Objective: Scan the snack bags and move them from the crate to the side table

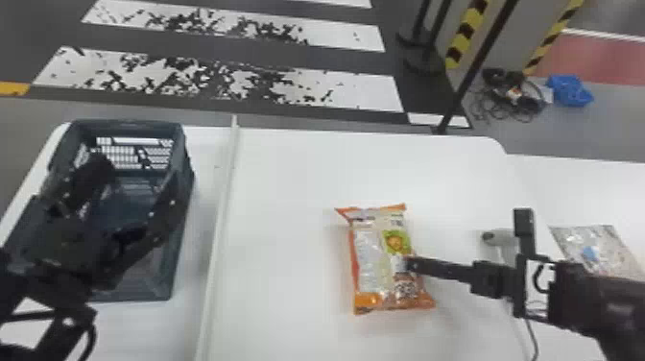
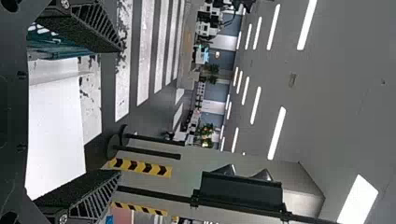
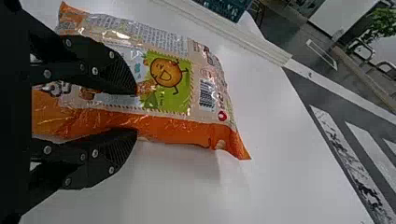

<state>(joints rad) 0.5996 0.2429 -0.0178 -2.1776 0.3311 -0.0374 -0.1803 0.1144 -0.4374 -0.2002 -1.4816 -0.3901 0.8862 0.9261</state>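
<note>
At the near left, the left arm comes in from the bottom left corner and slants out over the crate (image 1: 185, 168), its claw (image 1: 137, 185) above the crate's interior; in the left wrist view the fingers are spread wide with a broad gap between them. The right arm enters low at the right edge and runs nearly level across the desk (image 1: 288, 192), leftward over the side desk's (image 1: 576, 177) near part.

The right claw (image 1: 408, 265) is at the right side of the orange snack bag (image 1: 369, 254), which lies on the desk. In the right wrist view its fingers stand moderately apart, one over the printed face and the other along the orange edge; whether either presses on the bag, I cannot tell.

Open white surface extends left of the bag to a raised strip (image 1: 220, 206), which runs between it and the crate, and more lies beyond the bag to the far edge. Just beyond the right arm is a corded scanner (image 1: 501, 237), partly covered by the arm. A silvery bag (image 1: 588, 240) rests on the side desk, past the scanner. Farther off are the crossing stripes (image 1: 336, 91) on the floor, striped poles (image 1: 463, 38), a heap of cables (image 1: 511, 93) and a blue bundle (image 1: 571, 90).
</note>
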